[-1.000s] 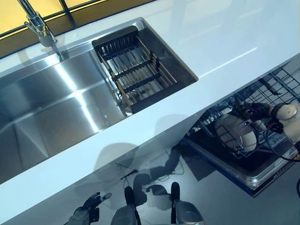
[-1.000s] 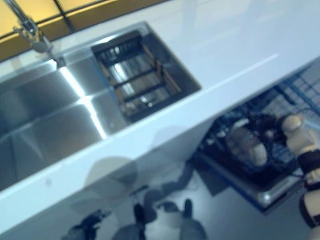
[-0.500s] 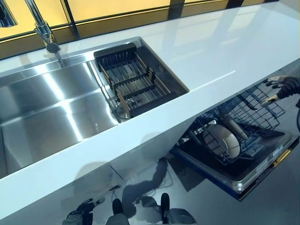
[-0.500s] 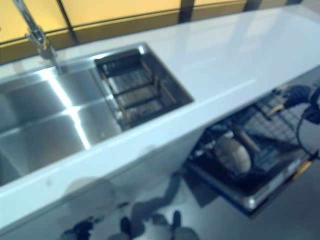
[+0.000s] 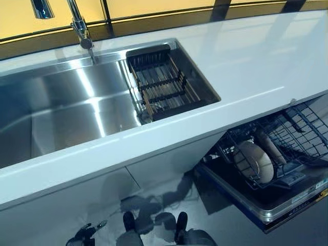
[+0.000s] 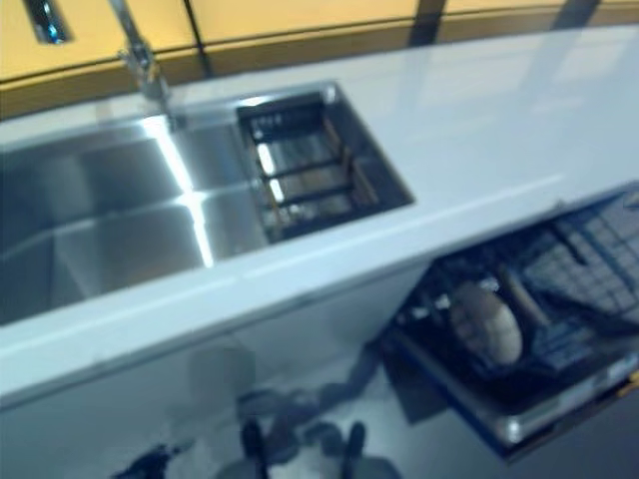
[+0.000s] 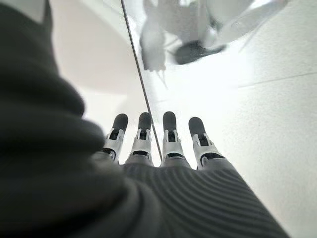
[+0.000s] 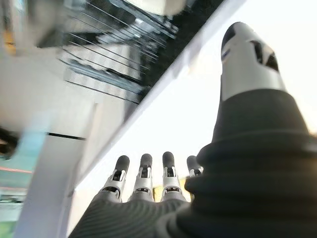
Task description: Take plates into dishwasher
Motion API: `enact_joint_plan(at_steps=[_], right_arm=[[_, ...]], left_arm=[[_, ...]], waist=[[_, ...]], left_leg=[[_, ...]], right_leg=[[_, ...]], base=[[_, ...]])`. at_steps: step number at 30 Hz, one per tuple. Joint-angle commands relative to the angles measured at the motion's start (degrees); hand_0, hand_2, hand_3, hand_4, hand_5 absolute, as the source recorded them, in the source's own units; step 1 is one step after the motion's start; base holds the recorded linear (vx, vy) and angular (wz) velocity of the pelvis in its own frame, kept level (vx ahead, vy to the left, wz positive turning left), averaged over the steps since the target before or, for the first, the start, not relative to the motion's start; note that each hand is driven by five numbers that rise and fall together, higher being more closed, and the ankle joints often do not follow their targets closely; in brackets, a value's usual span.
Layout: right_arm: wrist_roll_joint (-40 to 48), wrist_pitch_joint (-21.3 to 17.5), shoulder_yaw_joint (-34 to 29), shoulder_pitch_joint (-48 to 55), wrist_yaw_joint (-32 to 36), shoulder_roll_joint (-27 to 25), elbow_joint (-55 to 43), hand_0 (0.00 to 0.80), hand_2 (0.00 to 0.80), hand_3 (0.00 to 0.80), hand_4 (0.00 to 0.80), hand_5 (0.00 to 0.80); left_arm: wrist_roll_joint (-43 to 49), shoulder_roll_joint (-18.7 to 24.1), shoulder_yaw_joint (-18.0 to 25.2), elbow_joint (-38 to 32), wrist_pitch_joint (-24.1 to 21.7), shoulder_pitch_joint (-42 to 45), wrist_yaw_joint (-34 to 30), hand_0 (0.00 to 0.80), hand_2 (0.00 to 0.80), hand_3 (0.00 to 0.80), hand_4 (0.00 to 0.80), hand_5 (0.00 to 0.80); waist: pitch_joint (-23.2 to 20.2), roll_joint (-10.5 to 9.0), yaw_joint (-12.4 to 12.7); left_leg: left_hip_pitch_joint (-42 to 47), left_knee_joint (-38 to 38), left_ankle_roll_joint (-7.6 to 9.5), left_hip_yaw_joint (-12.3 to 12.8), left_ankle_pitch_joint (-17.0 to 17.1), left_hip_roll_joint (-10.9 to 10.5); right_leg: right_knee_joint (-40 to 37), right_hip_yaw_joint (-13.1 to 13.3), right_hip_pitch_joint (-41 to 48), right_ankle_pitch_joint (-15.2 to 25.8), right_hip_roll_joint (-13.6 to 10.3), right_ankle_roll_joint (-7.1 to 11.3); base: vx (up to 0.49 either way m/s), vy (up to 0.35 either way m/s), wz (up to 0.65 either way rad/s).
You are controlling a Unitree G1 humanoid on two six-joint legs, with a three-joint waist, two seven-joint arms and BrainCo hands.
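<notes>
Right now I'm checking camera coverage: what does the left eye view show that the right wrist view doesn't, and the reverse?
Only the left eye view shows the sink, its faucet, the drainer basket, the white counter, the plate standing in the rack, and the left hand low by the floor. Only the right wrist view shows the right hand, fingers straight, holding nothing. Both show the dishwasher rack.

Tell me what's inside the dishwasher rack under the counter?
One round pale plate stands on edge in the dark wire dishwasher rack, with a long pale item just behind it. The white counter hides the rack's back part, so anything there cannot be seen.
</notes>
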Motion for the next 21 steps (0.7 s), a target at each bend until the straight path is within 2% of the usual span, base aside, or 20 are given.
enact_joint_plan(at_steps=[1,2,3,6,9,11,12,13,14,15,16,17,19,20,21], right_arm=[[-2.56,-0.26,-2.89,2.03,-3.45,-2.90,2.44,0.000,0.000,0.000,0.000,0.000],[-3.27,-0.41,-2.68,2.23,-4.61,-2.70,3.21,0.000,0.000,0.000,0.000,0.000],[-3.41,-0.20,-2.14,2.02,-5.15,-2.79,4.03,0.000,0.000,0.000,0.000,0.000],[-4.72,1.25,0.27,0.86,-6.08,-1.97,7.43,0.000,0.000,0.000,0.000,0.000],[-6.96,0.84,3.32,-1.85,-4.07,-1.56,12.30,0.000,0.000,0.000,0.000,0.000],[-7.06,-2.50,3.06,-0.61,-4.03,-1.83,17.73,0.000,0.000,0.000,0.000,0.000],[-8.11,-2.30,0.35,1.88,-3.26,-1.72,17.80,0.000,0.000,0.000,0.000,0.000],[-9.28,-2.48,-4.92,7.72,-3.48,-1.34,17.68,0.000,0.000,0.000,0.000,0.000],[-10.06,-2.31,-10.34,14.08,-4.07,-0.93,16.64,0.000,0.000,0.000,0.000,0.000],[-9.48,-1.82,-16.17,20.94,-4.53,-0.46,15.16,0.000,0.000,0.000,0.000,0.000],[-9.62,-1.39,-21.87,27.42,-4.61,0.39,13.79,0.000,0.000,0.000,0.000,0.000],[-10.10,-1.26,-24.78,30.68,-4.64,1.04,13.12,0.000,0.000,0.000,0.000,0.000],[-10.10,-0.37,-34.94,42.56,-7.16,5.27,13.76,0.000,0.000,0.000,0.000,0.000],[-10.42,-1.20,-37.60,46.19,-9.73,7.53,16.33,0.000,0.000,0.000,0.000,0.000],[-10.63,-1.33,-38.81,47.63,-10.15,7.91,16.53,0.000,0.000,0.000,0.000,0.000]], left_arm=[[-1.89,4.71,-2.11,-1.83,-0.25,-5.16,0.45,0.000,0.000,0.000,0.000,0.000],[-3.33,4.78,-2.86,-2.07,0.19,-5.83,0.91,0.000,0.000,0.000,0.000,0.000],[-4.62,4.47,-3.74,-2.02,0.36,-6.40,1.88,0.000,0.000,0.000,0.000,0.000],[-6.01,4.45,-3.37,-1.31,0.00,-7.01,3.53,0.000,0.000,0.000,0.000,0.000],[-4.24,4.09,-3.42,-1.29,-1.15,-5.86,2.92,0.000,0.000,0.000,0.000,0.000],[-1.75,3.39,-4.39,-1.27,-1.45,-4.22,3.43,0.000,0.000,0.000,0.000,0.000],[-1.24,3.87,-4.67,-1.70,-0.78,-3.78,3.34,0.000,0.000,0.000,0.000,0.000],[-0.54,5.59,-4.01,-1.92,0.99,-3.52,1.69,0.000,0.000,0.000,0.000,0.000],[0.07,6.63,-3.75,-1.86,1.54,-3.16,0.65,0.000,0.000,0.000,0.000,0.000],[0.18,7.24,-3.65,-1.67,1.75,-2.58,0.19,0.000,0.000,0.000,0.000,0.000],[0.10,7.77,-3.56,-1.53,2.09,-2.23,0.01,0.000,0.000,0.000,0.000,0.000],[0.04,8.05,-3.49,-1.44,2.36,-2.15,-0.12,0.000,0.000,0.000,0.000,0.000],[0.78,8.85,-1.74,-1.08,3.42,-1.12,-1.24,0.000,0.000,0.000,0.000,0.000],[1.17,8.91,-0.85,-0.68,3.49,-0.37,-1.41,0.000,0.000,0.000,0.000,0.000],[1.24,8.97,-1.01,-0.63,3.58,-0.35,-1.39,0.000,0.000,0.000,0.000,0.000]], waist=[[-0.86,1.18,-1.75],[-0.55,2.05,-2.32],[-0.36,1.84,-2.62],[0.37,0.86,-1.88],[0.00,-0.37,-1.04],[-0.32,-0.87,-0.89],[-0.15,-1.05,-1.09],[0.55,-1.23,-2.05],[0.88,-1.32,-2.72],[0.81,-1.29,-3.10],[0.66,-1.27,-3.02],[0.60,-1.20,-2.83],[0.16,-0.28,-1.48],[-0.58,0.20,-0.27],[-0.56,0.30,0.29]], left_leg=[[16.13,-11.22,5.88,-3.31,-1.76,-6.09],[17.66,-12.94,5.95,-3.11,-3.97,-6.38],[18.01,-15.10,7.29,-2.45,-5.64,-7.56],[17.38,-17.59,10.58,-4.87,-11.59,-10.31],[17.08,-16.67,12.16,-4.90,-13.58,-11.18],[17.13,-16.44,12.88,-4.48,-14.15,-11.47],[17.06,-16.52,13.18,-4.27,-14.29,-11.45],[16.96,-16.24,14.05,-3.73,-14.65,-11.14],[16.67,-16.46,14.51,-3.16,-14.03,-10.75],[16.32,-16.98,14.69,-2.44,-12.97,-10.20],[15.97,-17.43,14.70,-1.64,-12.05,-9.58],[15.73,-17.63,14.67,-1.04,-11.59,-9.15],[14.12,-19.23,14.52,2.11,-8.81,-6.26],[12.17,-19.57,14.43,2.76,-7.29,-4.89],[12.07,-19.57,14.37,2.93,-7.21,-4.60]], right_leg=[[7.16,2.09,-12.82,-1.44,11.65,-1.13],[7.96,1.96,-15.38,-1.16,12.38,-0.43],[8.61,0.33,-17.69,0.84,11.23,-0.02],[7.40,0.80,-20.51,5.22,10.55,2.28],[4.70,0.53,-19.56,8.21,8.57,4.23],[1.22,1.05,-18.04,9.71,7.52,5.48],[0.51,2.37,-17.83,10.82,6.62,6.55],[4.54,6.49,-18.37,11.76,4.66,8.15],[9.01,9.21,-18.48,11.05,3.96,8.53],[12.21,10.53,-18.02,10.55,3.32,8.54],[14.37,11.10,-17.45,10.17,2.69,8.41],[15.42,11.30,-17.08,9.81,2.33,8.28],[18.18,12.37,-13.28,7.25,0.29,7.59],[17.31,12.87,-9.48,5.05,-0.60,7.17],[17.19,12.94,-8.80,4.64,-0.59,7.10]], base=[[-0.572,0.057,0.80],[-0.649,0.074,0.65],[-0.695,0.058,0.32],[-0.677,0.046,0.24],[-0.390,0.023,0.16],[-0.183,0.006,0.06],[-0.141,0.007,0.11],[-0.193,0.009,0.05],[-0.255,0.005,-0.02],[-0.302,-0.012,0.00],[-0.256,-0.028,-0.03],[-0.329,-0.064,-0.15],[-0.456,-0.182,-0.33],[-0.374,-0.217,-0.41],[-0.405,-0.261,-0.42]])
